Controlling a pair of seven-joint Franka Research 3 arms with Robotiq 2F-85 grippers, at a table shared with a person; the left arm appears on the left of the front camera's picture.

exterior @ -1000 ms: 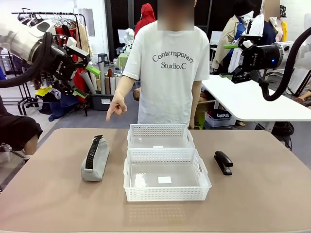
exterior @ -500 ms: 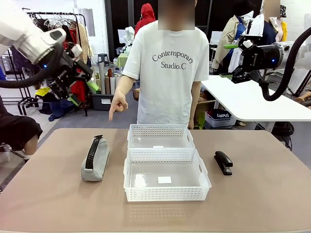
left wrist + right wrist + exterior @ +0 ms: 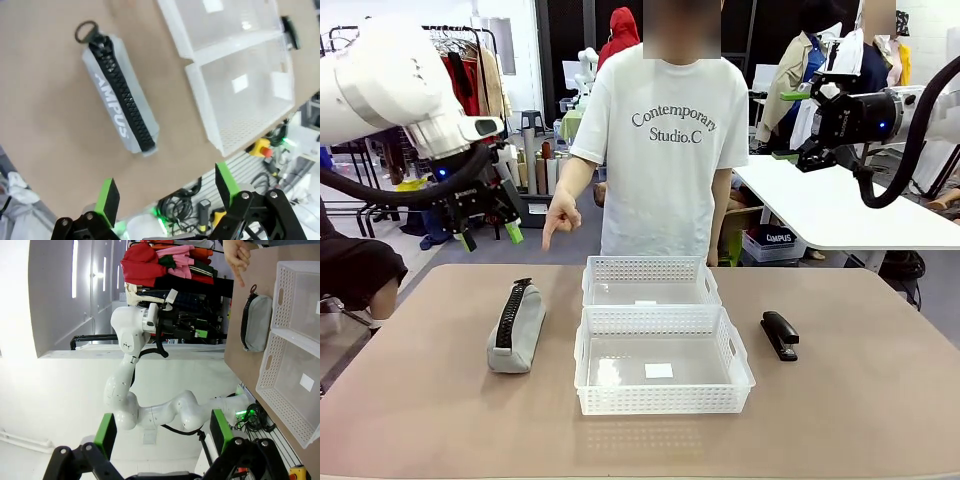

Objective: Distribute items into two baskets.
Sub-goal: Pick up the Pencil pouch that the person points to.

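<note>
Flat grey fabric pouch [image 3: 516, 328] w/ black zipper lies on tan table [image 3: 420, 420], left of the baskets, not touching them. White lattice plastic basket [image 3: 660, 400] sits nearer the robot, same-size white basket [image 3: 650, 268] right behind it, touching. Small black stapler [image 3: 780, 334] lies just right of the nearer one. Person's hand [image 3: 558, 218] points down over far table edge. Left gripper [image 3: 491, 239] hangs above & behind pouch, fingers apart, nothing betw. them. Right gripper [image 3: 788, 125] is high at far right, fingers apart, empty.
</note>
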